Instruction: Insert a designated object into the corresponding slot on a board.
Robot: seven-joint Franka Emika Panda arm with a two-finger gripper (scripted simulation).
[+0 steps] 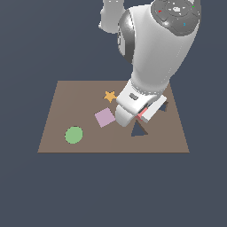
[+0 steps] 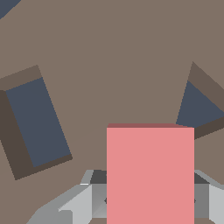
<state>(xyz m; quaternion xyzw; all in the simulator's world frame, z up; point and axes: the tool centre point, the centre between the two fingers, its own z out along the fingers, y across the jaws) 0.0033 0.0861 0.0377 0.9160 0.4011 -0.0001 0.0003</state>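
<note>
My gripper (image 1: 141,116) is shut on the salmon-red rectangular block (image 1: 142,114) and holds it just above the brown board (image 1: 66,106). In the wrist view the block (image 2: 150,175) sits between the grey fingers (image 2: 76,205), with the gripper (image 2: 150,202) mostly hidden behind it. The dark, tilted rectangular slot (image 2: 38,122) lies off to one side of the block, apart from it. In the exterior view only a dark corner of the slot (image 1: 164,106) shows past the hand, at the exterior view's right.
A dark triangular hole (image 1: 138,129) lies just in front of the gripper; it also shows in the wrist view (image 2: 199,107). A lilac square (image 1: 105,117), an orange star (image 1: 110,95) and a green disc (image 1: 74,135) lie on the board's left half.
</note>
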